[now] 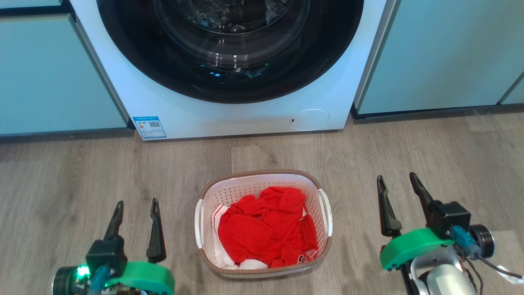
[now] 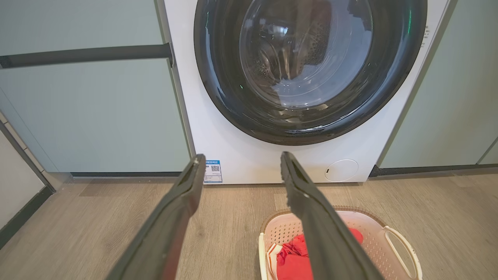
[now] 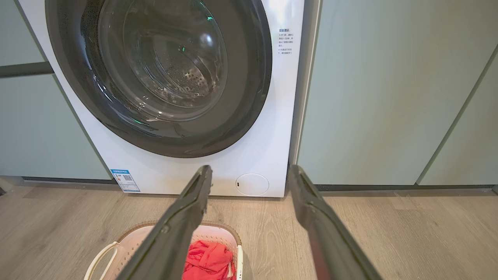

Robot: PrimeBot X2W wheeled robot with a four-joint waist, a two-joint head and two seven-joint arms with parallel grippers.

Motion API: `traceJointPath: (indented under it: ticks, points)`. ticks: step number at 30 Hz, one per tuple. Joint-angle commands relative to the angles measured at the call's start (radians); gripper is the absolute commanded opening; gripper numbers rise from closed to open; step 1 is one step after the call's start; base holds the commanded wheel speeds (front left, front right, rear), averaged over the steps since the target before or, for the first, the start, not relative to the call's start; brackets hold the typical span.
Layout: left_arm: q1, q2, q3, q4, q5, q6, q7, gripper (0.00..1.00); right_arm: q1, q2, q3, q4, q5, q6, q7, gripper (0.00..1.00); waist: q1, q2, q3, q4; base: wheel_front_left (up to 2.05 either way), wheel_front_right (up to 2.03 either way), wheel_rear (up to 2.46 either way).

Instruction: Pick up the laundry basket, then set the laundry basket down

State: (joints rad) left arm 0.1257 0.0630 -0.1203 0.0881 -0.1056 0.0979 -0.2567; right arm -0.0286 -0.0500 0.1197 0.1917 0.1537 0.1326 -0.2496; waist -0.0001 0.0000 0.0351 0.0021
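Centrally, laundry basket (image 1: pixel 245 192) between left pincer (image 1: pixel 137 202) and right pincer (image 1: pixel 396 176), touching neither

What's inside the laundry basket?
A crumpled pile of red clothing fills the laundry basket, with white fabric showing at its left and near edges. The basket floor and anything underneath are covered.

A blue QR-code label (image 1: pixel 149 128) is sitting low on the washing machine's (image 1: pixel 245 119) left and small print (image 3: pixel 285 42) high on its right, both too fine to read.
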Motion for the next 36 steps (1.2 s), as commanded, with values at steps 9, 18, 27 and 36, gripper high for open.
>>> traceJointPath:
  ticks: [9,18,27,36]
  points:
    - [-0.031,-0.005,0.044,-0.007,0.002,0.011,-0.005,1.00,-0.013,0.000,0.010,-0.024,0.009,-0.002,-0.012,1.00,0.0001,0.0000,0.000,-0.001,0.00,0.00,0.00]
    - [0.006,-0.005,0.003,0.083,-0.036,0.003,0.006,0.00,0.015,0.000,-0.005,0.056,0.039,0.000,0.007,0.00,0.0001,0.0000,-0.002,-0.001,0.00,0.00,0.00]
    - [-0.012,-0.001,0.016,0.090,-0.149,-0.014,0.030,0.00,0.007,-0.007,-0.014,0.057,0.151,0.000,0.027,0.00,0.0001,0.0000,-0.004,-0.001,0.00,0.00,0.00]
    - [-0.030,0.001,0.029,0.098,-0.260,-0.031,0.053,0.00,0.000,-0.012,-0.023,0.057,0.261,0.000,0.048,0.00,0.0001,0.0000,-0.006,-0.001,0.00,0.00,0.00]
